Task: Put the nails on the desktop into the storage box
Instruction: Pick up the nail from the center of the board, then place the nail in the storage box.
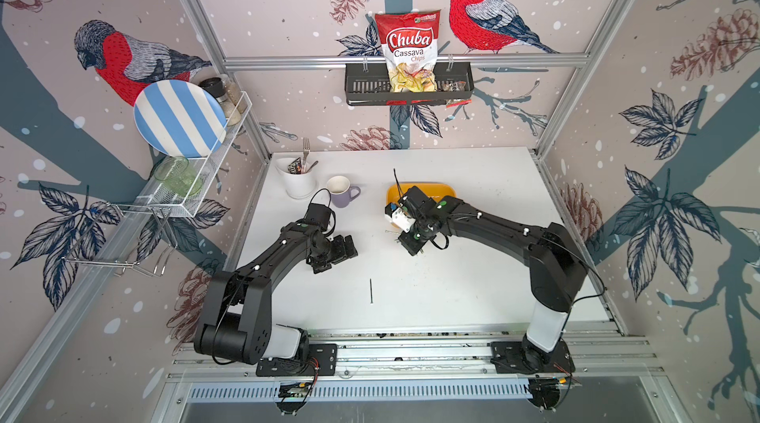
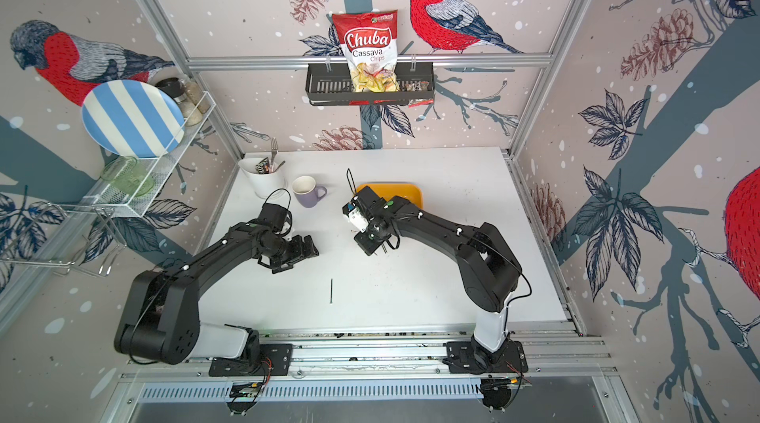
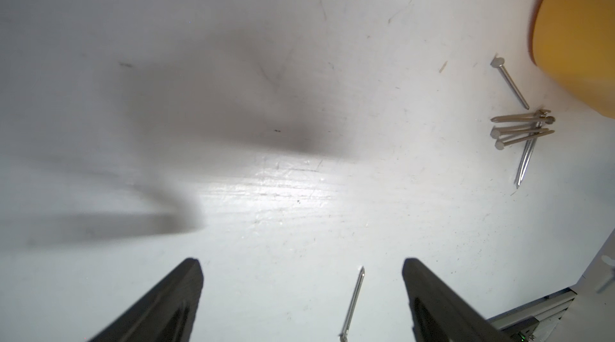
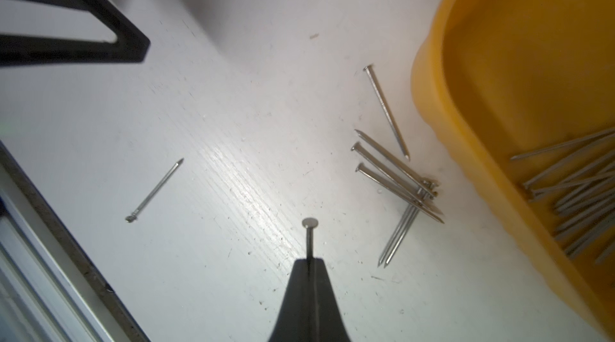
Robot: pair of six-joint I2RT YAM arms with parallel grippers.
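Nearest the right wrist camera, the right hand (image 4: 309, 260) is clenched on one nail (image 4: 309, 240), whose flat head sticks out past the fingertips over the counter (image 4: 233, 157). Just beside it a loose heap of nails (image 4: 396, 184) lies close to the rounded outer wall of the storage box (image 4: 429, 90), with a sliver of counter between. More nails (image 4: 579, 190) lie inside the box.

The left hand (image 3: 299, 262) is released, its fingers (image 3: 173, 293) spread wide, and a lone nail (image 3: 354, 303) shows between them. In a top view that nail (image 1: 371, 291) lies well apart from the heap, on open white counter between the arms.

The box sits toward the back, near the middle. A mug (image 1: 341, 191) and a white utensil holder (image 1: 299, 182) crowd the back left corner. Aluminium rails (image 1: 411, 349) run along the front edge, and bird-patterned walls (image 1: 678, 112) close three sides.
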